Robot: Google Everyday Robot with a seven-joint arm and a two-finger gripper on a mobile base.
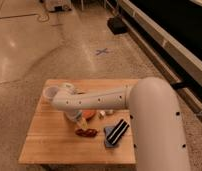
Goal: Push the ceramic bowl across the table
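Observation:
The ceramic bowl [87, 116] is orange-red and sits near the middle of the light-wood table [49, 145]. It is largely covered by my white forearm, which reaches across the table from the right. My gripper [72, 116] hangs below the bent wrist, right at the bowl's left side, and is mostly hidden. A translucent white cup [50, 92] stands just left of the wrist near the table's far-left corner.
A small dark red oblong object [86, 132] lies in front of the bowl. A black object with pale stripes [117, 132] lies to the right of it. Small white pieces [102, 114] lie right of the bowl. Polished floor surrounds the table.

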